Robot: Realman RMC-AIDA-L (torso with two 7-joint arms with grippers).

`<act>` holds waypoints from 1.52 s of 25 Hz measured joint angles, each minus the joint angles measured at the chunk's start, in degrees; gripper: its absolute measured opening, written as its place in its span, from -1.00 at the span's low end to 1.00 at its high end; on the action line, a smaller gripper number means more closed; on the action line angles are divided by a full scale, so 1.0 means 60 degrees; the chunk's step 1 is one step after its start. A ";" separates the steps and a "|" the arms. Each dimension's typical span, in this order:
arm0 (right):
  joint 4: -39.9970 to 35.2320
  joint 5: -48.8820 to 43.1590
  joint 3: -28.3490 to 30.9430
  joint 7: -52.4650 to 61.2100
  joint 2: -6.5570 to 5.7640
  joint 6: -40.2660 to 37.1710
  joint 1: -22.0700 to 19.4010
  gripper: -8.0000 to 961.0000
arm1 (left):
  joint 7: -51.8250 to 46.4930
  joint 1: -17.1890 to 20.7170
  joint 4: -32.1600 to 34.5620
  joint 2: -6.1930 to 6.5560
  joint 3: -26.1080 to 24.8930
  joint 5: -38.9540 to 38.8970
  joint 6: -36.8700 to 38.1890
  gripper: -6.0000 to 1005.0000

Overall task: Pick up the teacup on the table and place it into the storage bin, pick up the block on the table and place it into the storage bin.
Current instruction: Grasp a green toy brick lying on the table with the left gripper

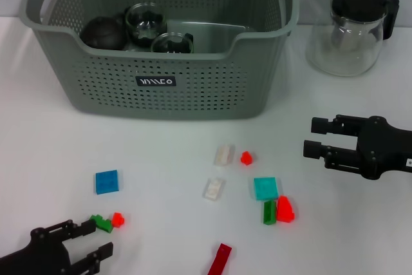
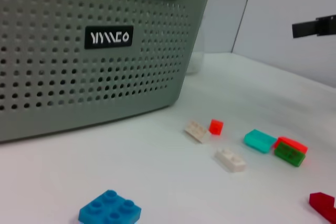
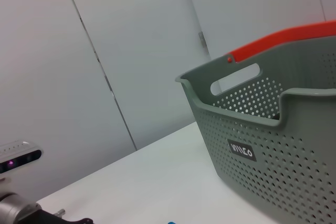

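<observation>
- The storage bin, grey-green and perforated, fills the upper left and centre of the head view; orange clips sit at its handles and a small black label with white lettering is on its front wall.
- Inside the storage bin lie two clear glass teacups and a dark round object, close together toward the bin's left side.
- A glass jug with a black lid stands at the upper right of the frame, just beside the bin and apart from it.
- Small blocks are scattered on the white tabletop below the bin: a blue block at lower left, two white blocks near centre, a small red block just beside the upper white one, a teal block, and a green block touching a red block.
- A dark red block lies at the bottom centre.
- The left gripper sits at the lower left corner, fingers spread wide and holding nothing; a small green and red block pair lies just at its upper fingertip.
- The right gripper is at the right edge at mid height, fingers parted wide and empty, pointing toward the blocks and well apart from them.
</observation>
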 joint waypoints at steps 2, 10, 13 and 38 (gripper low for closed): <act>0.0000 0.0000 0.0001 -0.0018 -0.0001 0.0000 0.0007 0.33 | 0.0000 -0.0021 -0.0037 0.0000 0.0000 0.0006 -0.0120 0.11; 0.0005 -0.0001 0.0009 -0.0048 -0.0001 0.0012 0.0002 0.33 | 0.0003 -0.0262 -0.0286 0.0015 0.0001 0.0007 -0.0454 0.10; 0.0063 -0.0001 0.0015 -0.0050 -0.0022 0.0015 -0.0010 0.33 | 0.0004 -0.0373 -0.0386 0.0028 0.0001 0.0004 -0.0585 0.11; 0.0119 -0.0011 0.0026 -0.0157 -0.0001 0.0014 -0.0097 0.33 | 0.1804 -0.0780 -0.0299 0.0095 -0.0442 0.0009 -0.0654 0.10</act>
